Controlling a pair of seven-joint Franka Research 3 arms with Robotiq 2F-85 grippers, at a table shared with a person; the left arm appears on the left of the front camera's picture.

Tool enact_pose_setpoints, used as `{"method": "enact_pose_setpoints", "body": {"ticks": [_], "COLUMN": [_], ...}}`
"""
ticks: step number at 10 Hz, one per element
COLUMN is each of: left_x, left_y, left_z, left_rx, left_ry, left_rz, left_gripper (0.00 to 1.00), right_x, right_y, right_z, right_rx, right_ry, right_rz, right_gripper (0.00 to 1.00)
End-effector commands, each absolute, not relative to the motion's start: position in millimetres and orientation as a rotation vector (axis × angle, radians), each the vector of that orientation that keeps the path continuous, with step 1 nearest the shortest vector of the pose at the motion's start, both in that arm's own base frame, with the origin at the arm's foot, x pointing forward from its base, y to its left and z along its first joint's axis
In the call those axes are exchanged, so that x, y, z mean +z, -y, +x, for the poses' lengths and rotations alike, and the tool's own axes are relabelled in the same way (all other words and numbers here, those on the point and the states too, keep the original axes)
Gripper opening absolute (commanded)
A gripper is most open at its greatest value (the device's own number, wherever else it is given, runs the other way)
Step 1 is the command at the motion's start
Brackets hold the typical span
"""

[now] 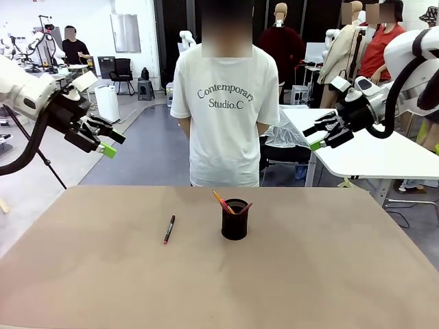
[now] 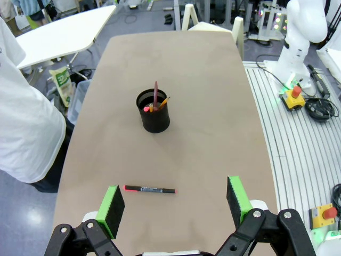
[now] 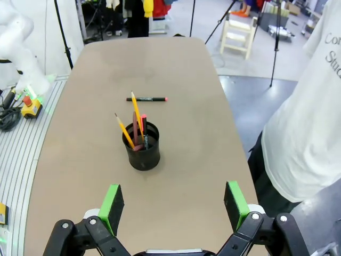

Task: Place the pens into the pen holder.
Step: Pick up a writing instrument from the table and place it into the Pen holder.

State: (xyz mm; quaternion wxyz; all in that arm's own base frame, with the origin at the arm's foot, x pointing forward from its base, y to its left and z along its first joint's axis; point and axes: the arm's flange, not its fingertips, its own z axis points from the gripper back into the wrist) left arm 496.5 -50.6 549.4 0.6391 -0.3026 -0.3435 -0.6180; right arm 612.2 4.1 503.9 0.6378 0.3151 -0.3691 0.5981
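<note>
Overhead, left gripper and right gripper spread wide, dark pen on table well below

The pen holder hides the lower ends of the pens standing in it. From the front they bunch together and I can't count them. The person at the far side has everything below the elbows hidden behind the back, and the table cuts off the legs. The dark pen lying left of the holder carries print too small to read. Of the 2 robot arms, the left arm runs off the left edge and the right arm off the right.
</note>
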Motion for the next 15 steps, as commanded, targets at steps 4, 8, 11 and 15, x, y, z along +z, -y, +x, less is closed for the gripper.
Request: {"method": "enact_pose_setpoints", "body": {"ticks": [4,8,11,15], "left_x": [550,566,574,531], "left_y": [49,86,115,154], "left_z": [495,477,459,461], "left_rx": [-1.410,-1.304,-1.215,-1.158], "left_ry": [0.780,0.613,0.421,0.235], "left_rz": [-0.699,-0.533,-0.382,-0.246], "left_gripper": [1.00,1.00,1.00,1.00], "right_x": [505,505,505,505], "right_y": [-5,-5,-5,-5], "right_z": [612,612,612,612], "right_rx": [1.368,1.368,1.368,1.368], "right_ry": [0.843,0.843,0.843,0.843], "right_rz": [0.718,0.718,0.718,0.718], "right_gripper": [1.00,1.00,1.00,1.00]}}
